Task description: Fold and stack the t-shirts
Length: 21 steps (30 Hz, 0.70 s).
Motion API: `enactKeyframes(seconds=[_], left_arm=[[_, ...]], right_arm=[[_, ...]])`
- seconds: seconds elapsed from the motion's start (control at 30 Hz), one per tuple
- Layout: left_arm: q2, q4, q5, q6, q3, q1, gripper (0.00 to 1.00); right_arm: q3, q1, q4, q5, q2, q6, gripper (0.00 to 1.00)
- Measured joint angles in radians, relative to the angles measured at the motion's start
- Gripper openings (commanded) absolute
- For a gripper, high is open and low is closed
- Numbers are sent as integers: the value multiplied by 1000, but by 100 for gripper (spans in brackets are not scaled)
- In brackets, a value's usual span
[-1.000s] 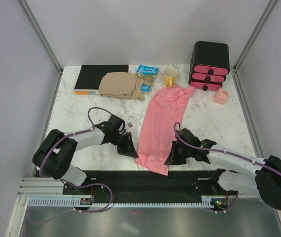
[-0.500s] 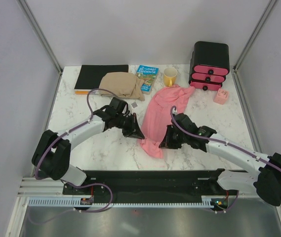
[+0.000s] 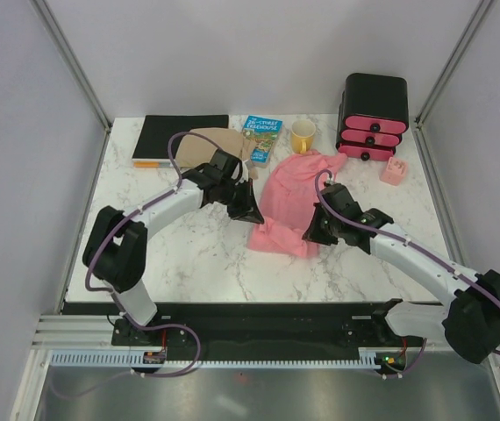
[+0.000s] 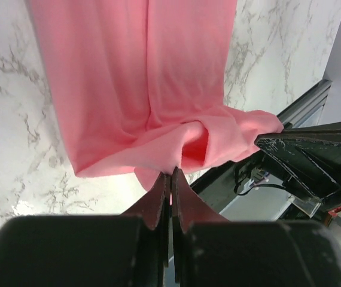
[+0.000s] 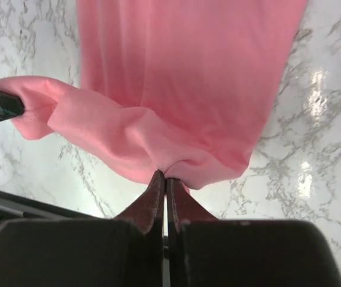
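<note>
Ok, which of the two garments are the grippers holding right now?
The salmon-pink t-shirt, pinched at its near edge by the left gripper and the right gripper; the beige garment lies behind, in neither gripper.

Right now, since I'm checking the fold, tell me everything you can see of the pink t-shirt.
The t-shirt is salmon-pink, thin soft cloth, lying as a long narrow strip on the marble table, its far end crumpled near the yellow mug. Its near edge is raised and bunched into loose folds. The left gripper and right gripper, jaws shut, each pinch a corner of that edge.
</note>
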Motion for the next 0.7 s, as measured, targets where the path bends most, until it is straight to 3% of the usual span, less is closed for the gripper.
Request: enactKeyframes(seconds=[0.47, 0.7], left_arm=[[206, -67, -85, 46, 313, 7, 2], [247, -87, -109, 51, 365, 7, 2]], right_arm=[[99, -101, 5, 18, 101, -124, 4], [142, -140, 23, 13, 174, -167, 4]])
